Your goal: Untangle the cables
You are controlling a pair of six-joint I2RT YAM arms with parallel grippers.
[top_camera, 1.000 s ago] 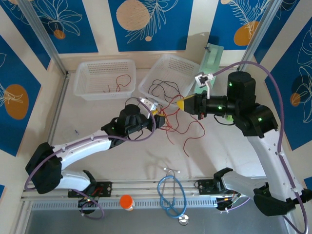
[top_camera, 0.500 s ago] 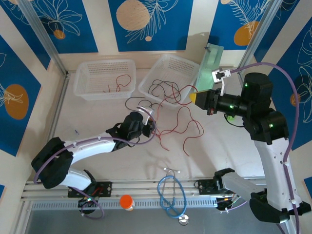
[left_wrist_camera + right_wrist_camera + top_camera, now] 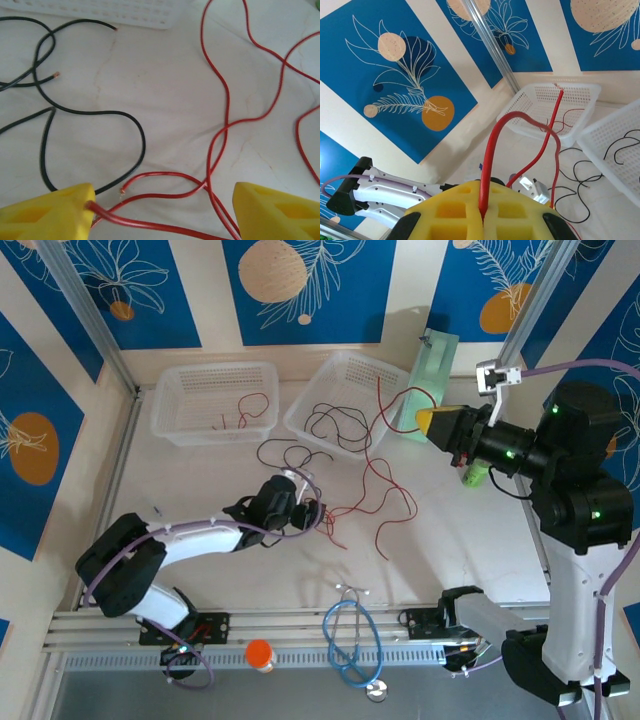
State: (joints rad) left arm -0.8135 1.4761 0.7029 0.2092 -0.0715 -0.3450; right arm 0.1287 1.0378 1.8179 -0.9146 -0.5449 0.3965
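Observation:
My right gripper (image 3: 440,423) hangs raised at the right, shut on a red cable (image 3: 377,462) that arcs out of it and drops to the table. In the right wrist view that red cable (image 3: 491,150) rises from between the closed yellow jaws of the right gripper (image 3: 482,217). My left gripper (image 3: 305,508) is low on the table beside the loose red loops (image 3: 385,502) and black cables (image 3: 290,452). Seen from the left wrist, the left gripper (image 3: 162,215) is open; red cables (image 3: 220,135) lie between its fingers, one touching the left finger (image 3: 50,210). A black cable (image 3: 137,130) curls nearby.
Two white baskets stand at the back: the left basket (image 3: 212,380) holds a red wire, the right basket (image 3: 362,372) holds black wire. A green board (image 3: 432,365) leans behind. A blue stethoscope (image 3: 350,640) and an orange cap (image 3: 259,653) lie at the front rail.
My right gripper has risen and pulled back to the right, drawing the red cable out of the pile. My left gripper closed, then opened, and drew slightly back toward me.

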